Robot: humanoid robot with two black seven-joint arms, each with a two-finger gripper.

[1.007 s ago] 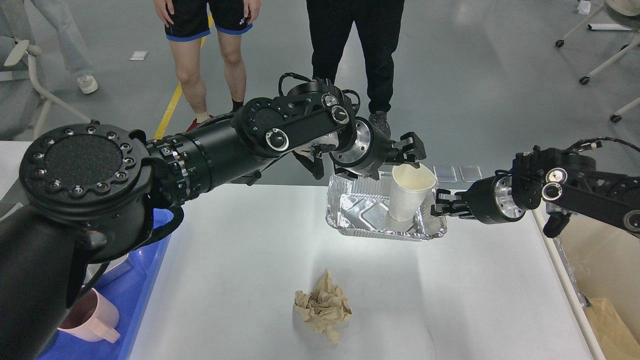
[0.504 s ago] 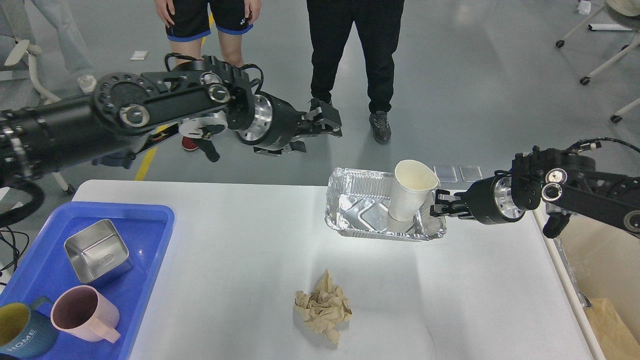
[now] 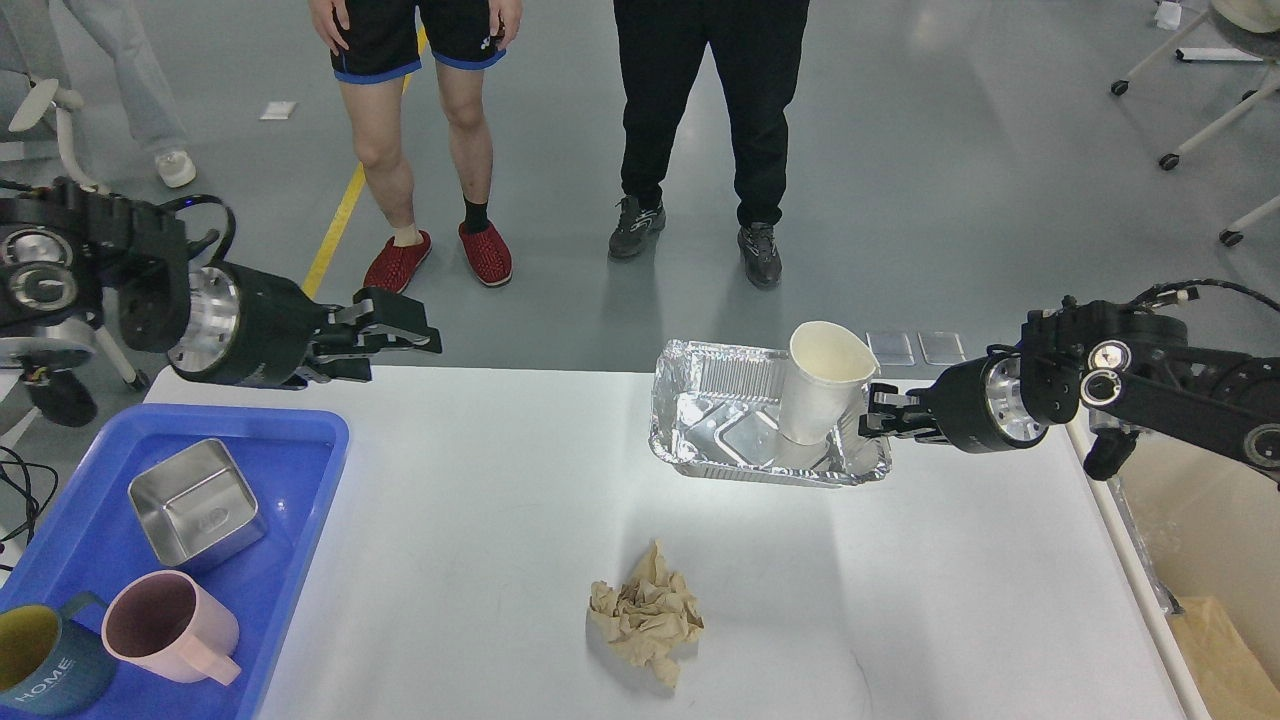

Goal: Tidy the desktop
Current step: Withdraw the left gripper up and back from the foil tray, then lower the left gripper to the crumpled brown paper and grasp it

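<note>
Nearest the camera, two mugs are sitting in the near corner of the blue tray (image 3: pixel 300 560): a dark one (image 3: pixel 40 665) lettered HOME and a pink one (image 3: pixel 170 625) touching it. A steel box (image 3: pixel 195 500) is resting farther back in the same tray. The tray is lying over the left end of the desk (image 3: pixel 480 520), which is spreading white across the whole lower view. A crumpled brown paper wad (image 3: pixel 645 612) is lying near the middle of the desk, well apart from everything else. At the right edge a cream bin (image 3: pixel 1195 560) is standing just beside the desk.

Farther back, a foil tray (image 3: pixel 730 420) is hanging above the desk with a paper cup (image 3: pixel 820 385) leaning upright in its right half. The right gripper (image 3: pixel 880 418) is reaching in from the right, and its fingers are holding the foil tray's right rim, just beside the cup.

The left gripper (image 3: pixel 395 335) is hanging over the desk's far left edge, beyond the blue tray, its fingers slightly parted and holding nothing.

Beyond the desk, two people (image 3: pixel 560 130) are standing on the grey floor.
</note>
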